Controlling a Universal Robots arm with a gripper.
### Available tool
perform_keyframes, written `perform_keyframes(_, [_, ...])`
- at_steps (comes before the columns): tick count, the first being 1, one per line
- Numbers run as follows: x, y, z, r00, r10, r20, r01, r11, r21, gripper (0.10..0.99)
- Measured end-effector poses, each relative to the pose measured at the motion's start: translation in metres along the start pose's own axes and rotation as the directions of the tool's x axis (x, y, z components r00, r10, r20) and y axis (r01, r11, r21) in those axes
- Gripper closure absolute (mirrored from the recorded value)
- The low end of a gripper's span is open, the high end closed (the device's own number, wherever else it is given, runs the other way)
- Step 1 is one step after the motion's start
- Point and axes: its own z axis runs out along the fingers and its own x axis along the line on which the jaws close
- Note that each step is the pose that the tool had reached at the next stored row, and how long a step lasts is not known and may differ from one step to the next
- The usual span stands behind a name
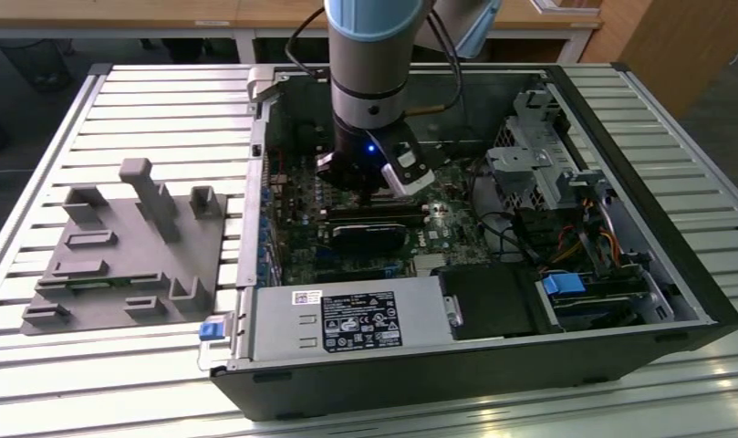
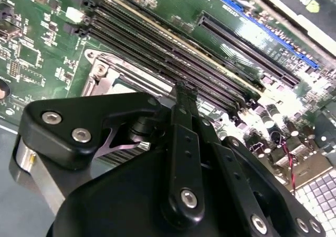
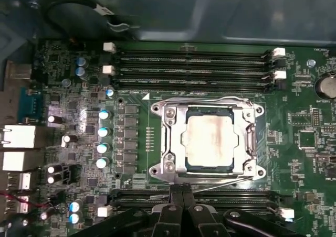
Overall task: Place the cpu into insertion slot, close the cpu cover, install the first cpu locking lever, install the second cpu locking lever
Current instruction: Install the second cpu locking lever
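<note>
A slatted metal workbench (image 1: 138, 100) carries an open desktop computer case (image 1: 660, 274) lying on its side, with a grey plastic fixture tray (image 1: 125, 251) beside it toward the exterior view's left. Wooden furniture stands behind the bench. Laying the case flat turns the green motherboard (image 3: 299, 116) upward, so the robot arm (image 1: 369, 64) can reach straight down into it.

The arm descends into the middle of the case, near the board's centre. In the first wrist view, the cpu (image 3: 212, 141), a dull silver-tan square, sits in its socket midway across the board, between two banks of long black memory slots (image 3: 191, 64). The cpu cover (image 3: 170, 142), a silvery frame with a cut-out centre, lies flat around the chip, so the chip appears seated and the cover appears lowered. A thin wire locking lever (image 3: 220, 183) runs along the socket edge nearest the gripper; whether it is latched I cannot tell.

The gripper (image 3: 181, 191) hangs at that near edge of the socket, over the lever. Its two black fingers (image 3: 176, 197) are drawn together with no visible gap, and nothing shows between them. Judging by this, the tips are meant to press or hook the lever rather than carry anything. Whether they actually touch the lever is unclear.
</note>
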Motion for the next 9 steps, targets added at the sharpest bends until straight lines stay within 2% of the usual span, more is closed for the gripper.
perform_keyframes(3, [0.003, -0.0013, 0.0003, 1.0, 0.0, 0.0, 0.0, 0.9999, -0.012, 0.961])
perform_keyframes(9, [0.007, -0.0033, 0.0053, 1.0, 0.001, 0.0001, -0.001, 0.9997, -0.023, 0.961])
